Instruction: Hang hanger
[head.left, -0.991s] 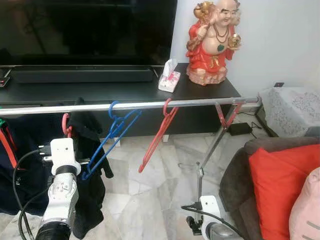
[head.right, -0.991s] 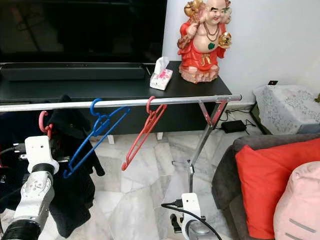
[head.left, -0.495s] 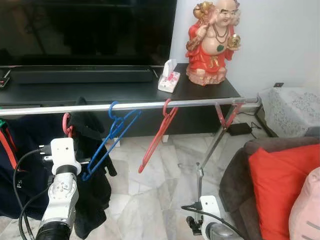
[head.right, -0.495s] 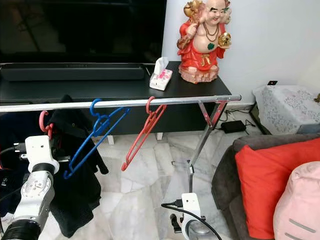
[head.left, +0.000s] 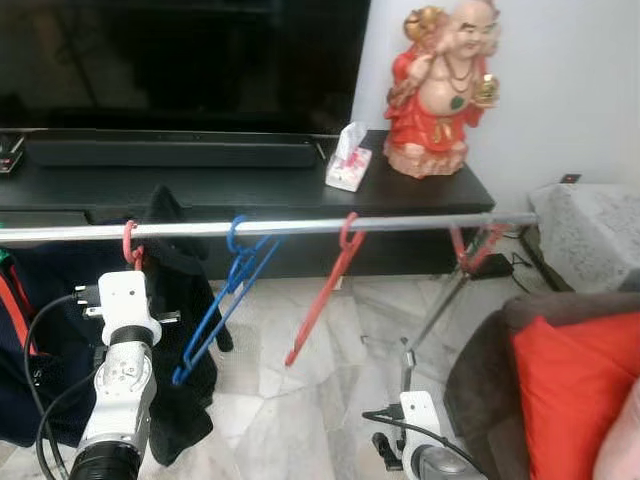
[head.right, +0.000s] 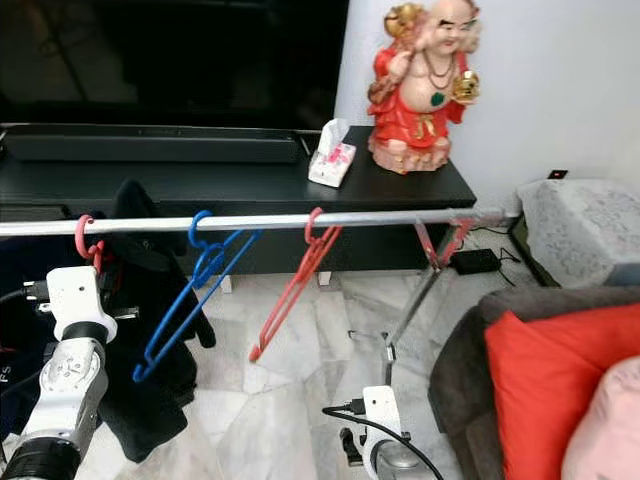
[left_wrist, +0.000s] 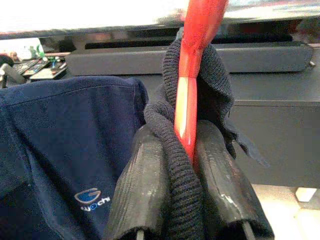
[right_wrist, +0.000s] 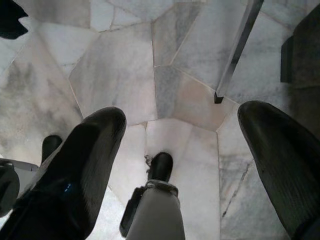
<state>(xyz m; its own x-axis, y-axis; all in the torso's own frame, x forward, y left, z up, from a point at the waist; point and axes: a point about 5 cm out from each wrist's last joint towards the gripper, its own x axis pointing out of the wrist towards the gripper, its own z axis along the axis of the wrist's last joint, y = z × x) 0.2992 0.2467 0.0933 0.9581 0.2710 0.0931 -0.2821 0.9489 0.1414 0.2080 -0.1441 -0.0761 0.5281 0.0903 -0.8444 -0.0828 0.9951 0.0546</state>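
A red hanger (left_wrist: 192, 75) carrying a black knitted garment (head.left: 186, 300) has its hook (head.left: 130, 244) over the silver rail (head.left: 300, 226) at the left. My left gripper (left_wrist: 186, 145) is shut on this hanger's neck and the knit around it, just under the rail. Its silver wrist (head.left: 126, 305) lies nearly level below the hook. Further right on the rail hang an empty blue hanger (head.left: 226, 300) and an empty red hanger (head.left: 322, 290). My right gripper (right_wrist: 182, 117) hangs low over the marble floor, open and holding nothing.
A navy shirt (left_wrist: 65, 150) hangs left of the black garment. Behind the rail stand a black TV bench (head.left: 250, 185), a red statue (head.left: 445, 90) and a tissue box (head.left: 348, 170). The rack's slanted leg (head.left: 440, 305) and a sofa with a red cushion (head.left: 575, 400) are on the right.
The camera has shifted, so the whole scene sits a little right and lower. The blue and red empty hangers still hang at about the same slant. My left gripper keeps its hold.
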